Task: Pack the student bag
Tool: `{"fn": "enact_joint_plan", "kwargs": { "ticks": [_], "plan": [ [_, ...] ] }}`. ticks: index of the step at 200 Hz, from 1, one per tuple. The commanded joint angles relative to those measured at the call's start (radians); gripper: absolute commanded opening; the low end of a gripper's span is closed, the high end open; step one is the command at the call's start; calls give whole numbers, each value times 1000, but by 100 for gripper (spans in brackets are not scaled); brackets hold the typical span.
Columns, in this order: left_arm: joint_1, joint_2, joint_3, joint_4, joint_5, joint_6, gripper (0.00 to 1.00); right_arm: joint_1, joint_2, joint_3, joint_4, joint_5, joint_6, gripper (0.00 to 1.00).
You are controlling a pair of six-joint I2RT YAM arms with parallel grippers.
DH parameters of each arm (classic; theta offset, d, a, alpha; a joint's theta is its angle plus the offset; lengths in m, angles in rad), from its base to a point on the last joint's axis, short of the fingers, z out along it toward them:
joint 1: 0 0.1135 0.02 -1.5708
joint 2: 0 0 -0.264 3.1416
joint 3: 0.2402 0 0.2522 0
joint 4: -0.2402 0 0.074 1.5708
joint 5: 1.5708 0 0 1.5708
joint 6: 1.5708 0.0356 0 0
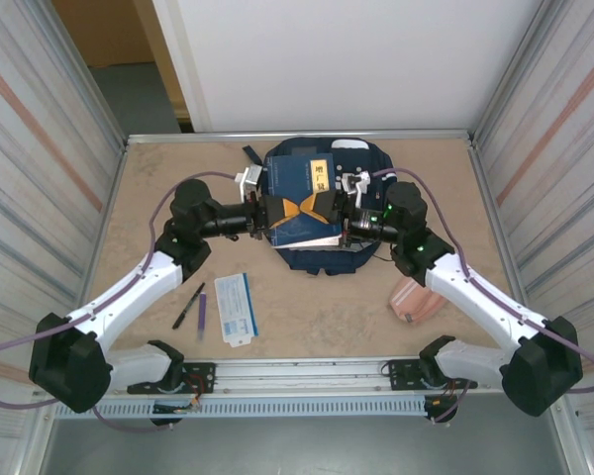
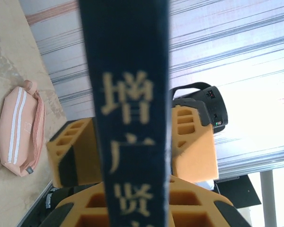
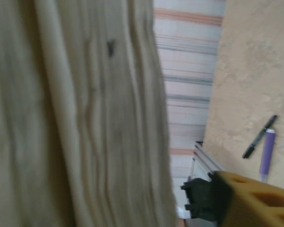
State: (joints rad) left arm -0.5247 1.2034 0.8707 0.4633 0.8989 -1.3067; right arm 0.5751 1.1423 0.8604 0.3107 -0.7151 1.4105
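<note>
My left gripper (image 1: 280,211) pinching the navy book (image 1: 299,178) by its spine, right gripper (image 1: 321,209) fingers straddling the page edge, contact I cannot tell, student bag (image 1: 312,260) directly beneath both fingertips

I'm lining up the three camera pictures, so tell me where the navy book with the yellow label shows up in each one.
Top external: navy book at centre, over the student bag.
Left wrist: its spine with pale characters runs upright through the middle.
Right wrist: its cream page edges take the left half.
Shared landmark: the beige table.
</note>
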Motion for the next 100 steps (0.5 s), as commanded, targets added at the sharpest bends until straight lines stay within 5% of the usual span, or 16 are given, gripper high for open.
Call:
{"fn": "enact_joint_plan", "kwargs": {
  "ticks": [1, 53, 60, 71, 78, 100],
  "plan": [
    [4, -21, -10, 55, -26, -16, 2, -8, -39, 13, 140, 72, 76, 62],
    [33, -40, -43, 18, -32, -27, 5, -54, -111, 16, -2, 106, -6, 62],
    [34, -43, -50, 31, -30, -31, 5, -52, -107, 13, 7, 103, -1, 52],
    [34, -42, -52, 38, -24, -28, 5, -49, -97, 3, 39, 90, 13, 21],
    [34, -44, -51, 35, -22, -22, 5, -49, -92, 0, 50, 83, 21, 9],
    [33, -39, -53, 37, -20, -19, 6, -51, -93, 2, 20, 86, 5, 6]
  ]
}}
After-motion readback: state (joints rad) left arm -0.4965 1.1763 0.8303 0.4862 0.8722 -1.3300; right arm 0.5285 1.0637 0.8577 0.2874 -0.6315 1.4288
